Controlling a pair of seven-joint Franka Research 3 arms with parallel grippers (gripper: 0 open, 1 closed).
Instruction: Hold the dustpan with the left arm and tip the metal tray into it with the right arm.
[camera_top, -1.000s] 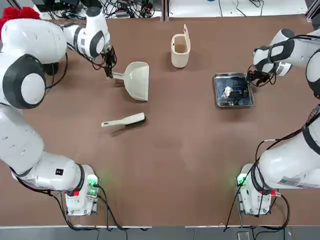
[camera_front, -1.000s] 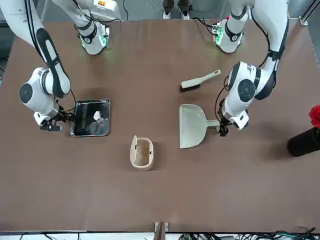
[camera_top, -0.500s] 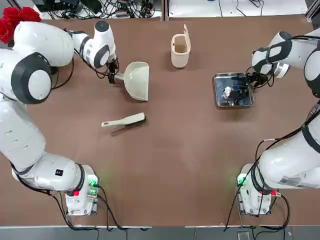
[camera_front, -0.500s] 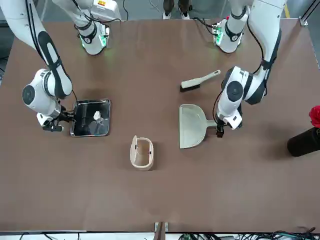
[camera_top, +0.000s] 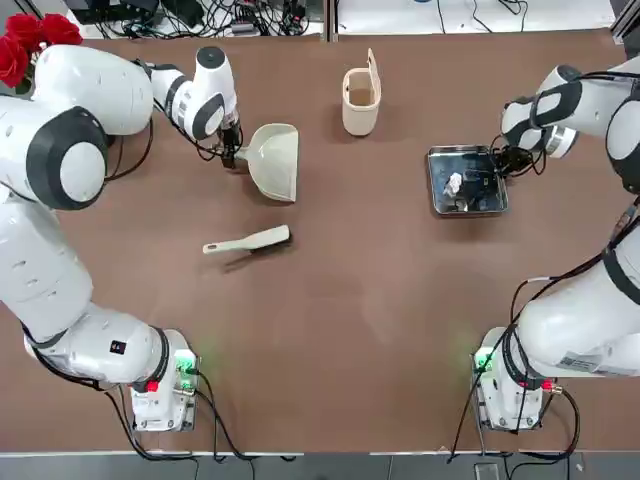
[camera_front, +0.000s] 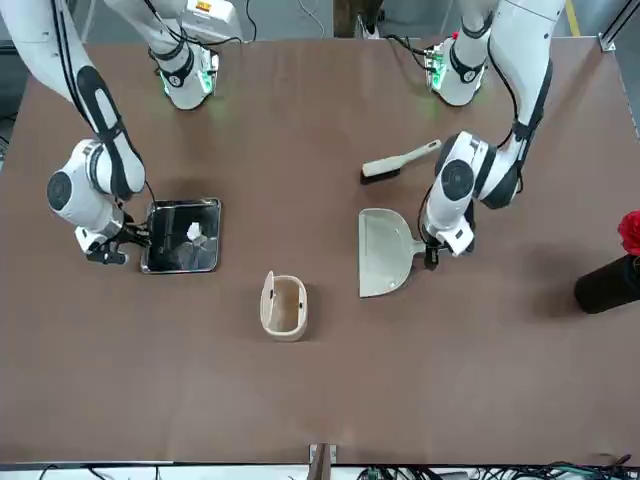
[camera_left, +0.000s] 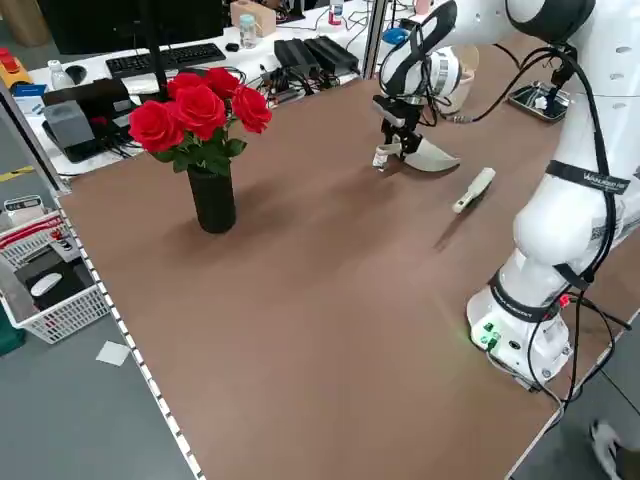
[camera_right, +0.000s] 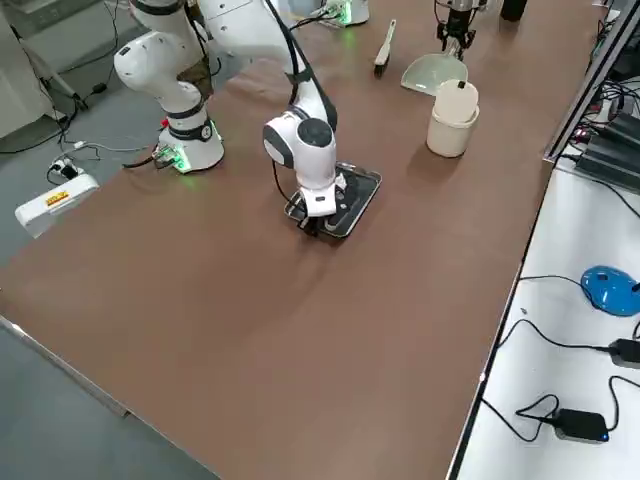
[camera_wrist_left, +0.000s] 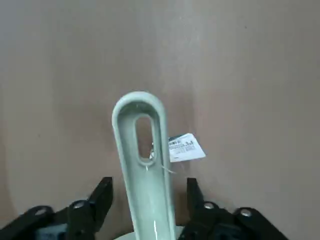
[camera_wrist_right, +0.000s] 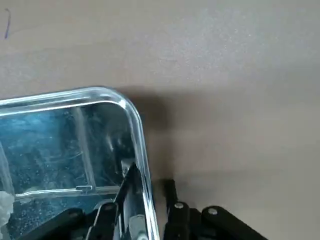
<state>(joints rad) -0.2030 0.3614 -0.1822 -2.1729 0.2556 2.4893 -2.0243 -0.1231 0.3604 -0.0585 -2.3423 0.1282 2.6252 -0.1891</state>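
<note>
Left tool (camera_wrist_left: 150, 181) straddles the dustpan (camera_top: 275, 165) handle at eleven o'clock, open; right tool (camera_wrist_right: 152, 175), part-open, straddles the metal tray (camera_wrist_right: 141, 145) rim at two; neither grips.

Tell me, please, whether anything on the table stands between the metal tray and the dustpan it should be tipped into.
Nothing visible does: bare tabletop lies between the tray and dustpan; the cream cup stands off to one side.

A monitor (camera_left: 135, 18) stands on a white desk (camera_left: 275, 55).
</note>
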